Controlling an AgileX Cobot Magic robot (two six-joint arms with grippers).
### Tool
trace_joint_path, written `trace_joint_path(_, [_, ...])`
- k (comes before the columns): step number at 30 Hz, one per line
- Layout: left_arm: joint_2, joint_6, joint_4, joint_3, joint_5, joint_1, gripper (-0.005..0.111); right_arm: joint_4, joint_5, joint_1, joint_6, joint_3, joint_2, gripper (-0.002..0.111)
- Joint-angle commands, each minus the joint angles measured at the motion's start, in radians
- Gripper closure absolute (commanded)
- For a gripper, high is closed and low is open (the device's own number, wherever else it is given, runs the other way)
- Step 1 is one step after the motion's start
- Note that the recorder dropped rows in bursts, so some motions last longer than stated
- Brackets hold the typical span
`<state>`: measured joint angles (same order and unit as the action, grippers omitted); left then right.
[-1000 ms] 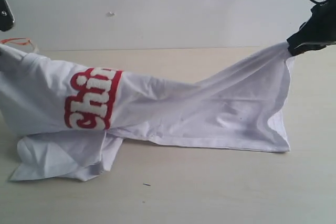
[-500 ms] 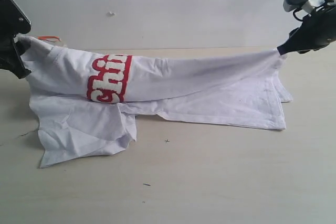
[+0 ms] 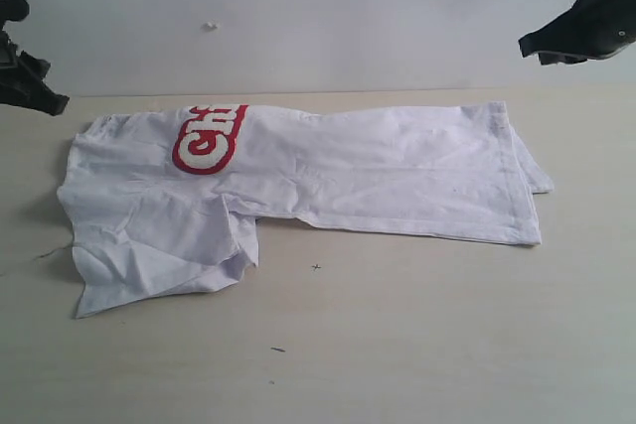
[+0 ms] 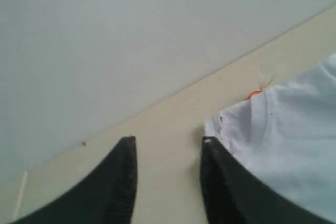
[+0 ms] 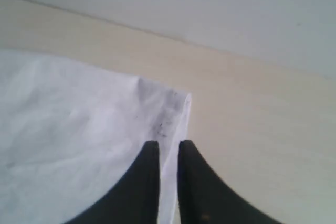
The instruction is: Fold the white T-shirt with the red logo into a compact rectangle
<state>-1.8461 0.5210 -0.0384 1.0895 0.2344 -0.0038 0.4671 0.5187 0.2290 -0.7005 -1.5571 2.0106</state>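
Soft, even, fairly bright light fills the exterior view, the shirt (image 3: pixel 378 166) casting only a faint shadow on the table (image 3: pixel 397 345) along its left and lower edges, while both wrist views look hazy and washed out, with the dark fingers (image 4: pixel 118 182) close up and blurred.

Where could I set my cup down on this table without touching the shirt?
Roomiest: the bare table in front of the shirt, between its long edge and the near side. A smaller patch lies right of the shirt's end. The strip between shirt and back wall is narrow, with the left hand and right hand hanging over its two ends.
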Motion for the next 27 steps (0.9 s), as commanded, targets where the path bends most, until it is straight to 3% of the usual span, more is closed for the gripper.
trace_joint_path(1, [0.014,-0.168,0.021,0.003,-0.19,-0.006,0.099,0.0,0.159,0.003,0.006,-0.01,0.011,0.108])
trace_joint_path(2, [0.014,-0.165,0.021,0.003,-0.234,-0.01,0.107,0.0,0.189,0.003,0.006,-0.01,0.018,0.108])
trace_joint_path(10, [-0.001,0.059,0.029,0.003,-0.524,-0.155,0.107,-0.006,0.242,0.003,0.059,-0.01,0.133,0.108])
trace_joint_path(14, [-0.055,0.212,0.132,0.003,-0.586,-0.232,0.107,-0.007,0.191,0.003,0.059,-0.01,0.169,0.108])
trace_joint_path(21, [-0.166,0.317,0.263,0.003,-0.613,-0.253,0.107,-0.017,0.13,0.003,0.073,-0.01,0.2,0.108])
trace_joint_path(27, [-0.22,0.376,0.256,0.003,-0.774,-0.253,0.107,-0.02,0.145,0.003,0.078,-0.008,0.211,0.108])
